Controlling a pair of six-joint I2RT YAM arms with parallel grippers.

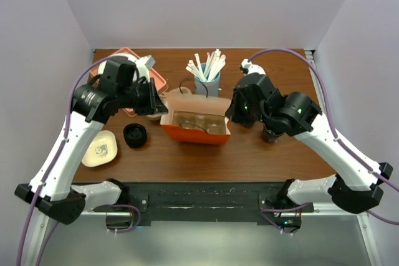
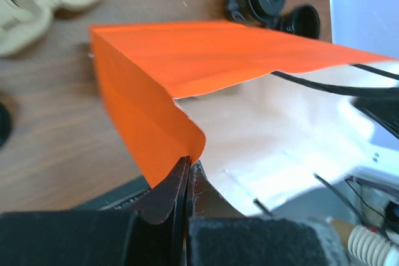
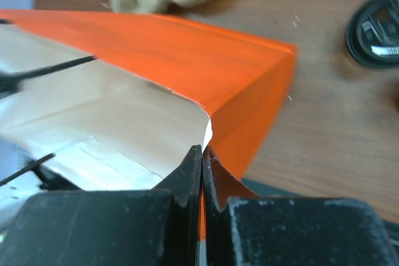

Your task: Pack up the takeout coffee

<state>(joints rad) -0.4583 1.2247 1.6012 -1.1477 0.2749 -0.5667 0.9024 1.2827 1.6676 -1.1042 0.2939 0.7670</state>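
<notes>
An orange paper bag [image 1: 194,134] is held open above the table's middle, and round shapes of a cup carrier [image 1: 198,121] show inside it. My left gripper [image 1: 163,108] is shut on the bag's left rim. In the left wrist view the fingertips [image 2: 187,164] pinch the orange edge [image 2: 181,60]. My right gripper [image 1: 230,113] is shut on the bag's right rim. In the right wrist view its tips [image 3: 202,151] pinch the bag's corner [image 3: 249,85]. Dark coffee cups [image 1: 269,133] stand right of the bag, partly hidden under the right arm.
A black lid [image 1: 134,135] and a beige pulp tray [image 1: 101,149] lie left of the bag. A pink tray [image 1: 159,79] sits at the back left. A blue cup of straws [image 1: 207,74] stands behind the bag. Two black cups [image 2: 274,4] show right of the bag.
</notes>
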